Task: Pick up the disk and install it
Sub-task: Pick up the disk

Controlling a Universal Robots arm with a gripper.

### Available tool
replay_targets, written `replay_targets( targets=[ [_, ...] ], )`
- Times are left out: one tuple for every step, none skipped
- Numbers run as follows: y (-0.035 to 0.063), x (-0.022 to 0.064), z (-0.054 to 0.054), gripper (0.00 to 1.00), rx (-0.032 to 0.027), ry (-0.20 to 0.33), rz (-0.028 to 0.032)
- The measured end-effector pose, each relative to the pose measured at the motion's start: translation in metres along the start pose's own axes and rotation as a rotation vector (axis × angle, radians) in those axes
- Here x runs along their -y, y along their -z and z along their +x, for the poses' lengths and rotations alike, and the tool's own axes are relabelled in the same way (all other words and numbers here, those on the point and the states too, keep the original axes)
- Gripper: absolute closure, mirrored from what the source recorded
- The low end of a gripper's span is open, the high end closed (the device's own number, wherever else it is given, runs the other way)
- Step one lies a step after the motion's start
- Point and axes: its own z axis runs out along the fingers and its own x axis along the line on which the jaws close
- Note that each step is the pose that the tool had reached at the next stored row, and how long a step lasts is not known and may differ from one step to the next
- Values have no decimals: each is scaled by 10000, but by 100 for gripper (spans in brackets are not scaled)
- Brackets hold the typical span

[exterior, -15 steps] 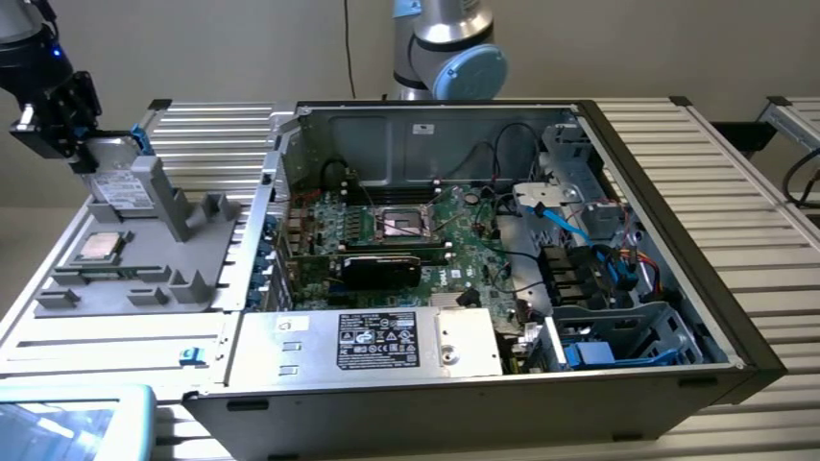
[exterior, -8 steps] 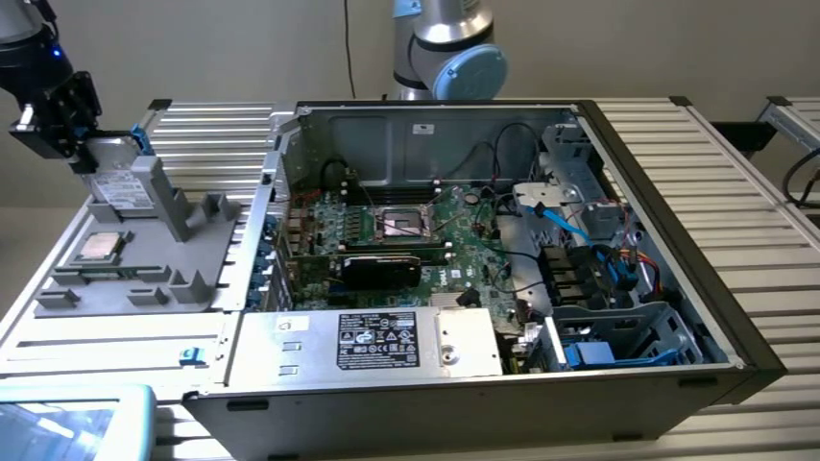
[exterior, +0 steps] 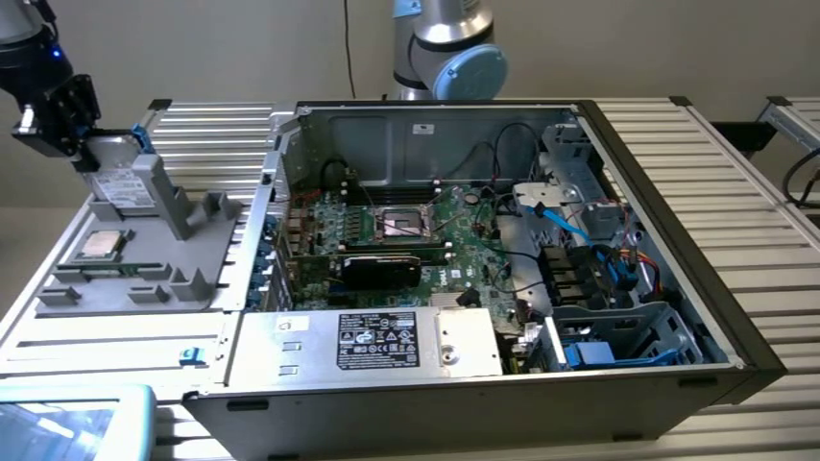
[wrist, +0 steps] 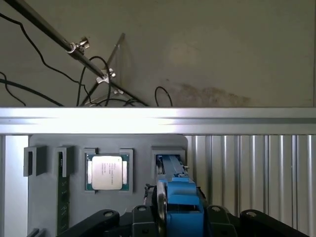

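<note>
Disk (exterior: 122, 181) stands on edge in the grey holder (exterior: 192, 219) on the bench (exterior: 211, 125), right inside the pincer (wrist: 180, 218). It is clamped now. A square, centred hold on the blue frame should stop it tilting.

No legible text, black label (exterior: 375, 339) unreadable

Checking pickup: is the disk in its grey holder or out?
In: the disk, gripper at its top, stands on edge slotted into the grey holder.
</note>
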Motion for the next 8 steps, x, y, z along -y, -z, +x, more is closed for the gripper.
replay_targets(
  targets=[
    [0, 0, 4, 62, 0, 0, 0],
    [0, 0, 8, 62, 3, -1, 0],
    [1, 0, 11, 62, 4, -1, -1],
    [1, 0, 11, 62, 5, -3, 0],
    [1, 0, 12, 62, 5, -3, -1],
    [1, 0, 12, 62, 5, -2, -1],
    [3, 0, 13, 62, 5, -2, 1],
    [16, -1, 13, 62, 5, -1, 2]
  ],
)
